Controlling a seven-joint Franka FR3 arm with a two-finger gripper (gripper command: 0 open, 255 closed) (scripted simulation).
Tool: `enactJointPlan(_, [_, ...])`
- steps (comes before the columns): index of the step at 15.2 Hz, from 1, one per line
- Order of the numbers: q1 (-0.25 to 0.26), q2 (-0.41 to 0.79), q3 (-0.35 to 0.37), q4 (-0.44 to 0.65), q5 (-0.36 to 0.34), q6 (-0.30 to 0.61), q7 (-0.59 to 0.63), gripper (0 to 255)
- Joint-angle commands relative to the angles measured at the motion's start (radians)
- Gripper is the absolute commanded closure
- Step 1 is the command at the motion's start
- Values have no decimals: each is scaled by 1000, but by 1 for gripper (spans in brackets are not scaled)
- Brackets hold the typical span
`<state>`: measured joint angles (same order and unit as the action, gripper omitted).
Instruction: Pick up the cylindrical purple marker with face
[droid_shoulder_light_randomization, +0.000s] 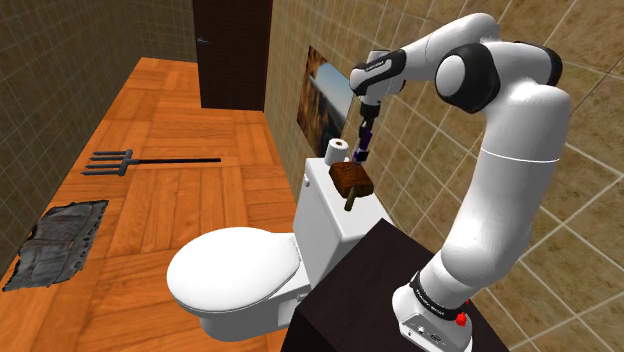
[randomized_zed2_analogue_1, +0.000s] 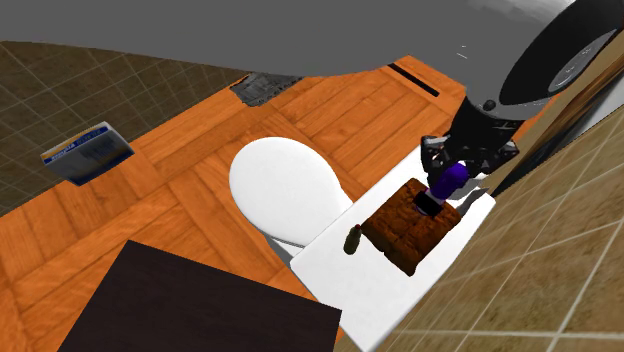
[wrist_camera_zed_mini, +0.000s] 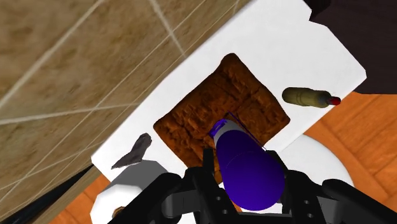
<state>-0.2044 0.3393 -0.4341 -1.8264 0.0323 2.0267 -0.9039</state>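
Observation:
The purple marker is a glossy cylinder with a white end, held nearly upright over the toilet tank lid. My gripper is shut on its upper part. In the wrist view the marker sits clasped between the black fingers, and its white end points down at a brown quilted square block. The second exterior view has the gripper and the marker just above that block.
On the tank lid lie a small olive bottle with a red tip, a grey scrap and a paper roll. Tiled wall stands close behind. The toilet seat lid and my dark stand are nearby. A fork-like tool lies on the floor.

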Motion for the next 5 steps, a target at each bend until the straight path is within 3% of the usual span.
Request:
enactJointPlan(1, [1, -11, -3, 12, -5, -22, 0, 255])
enactJointPlan(5, [2, -23, -5, 26, -10, -47, 1, 255])
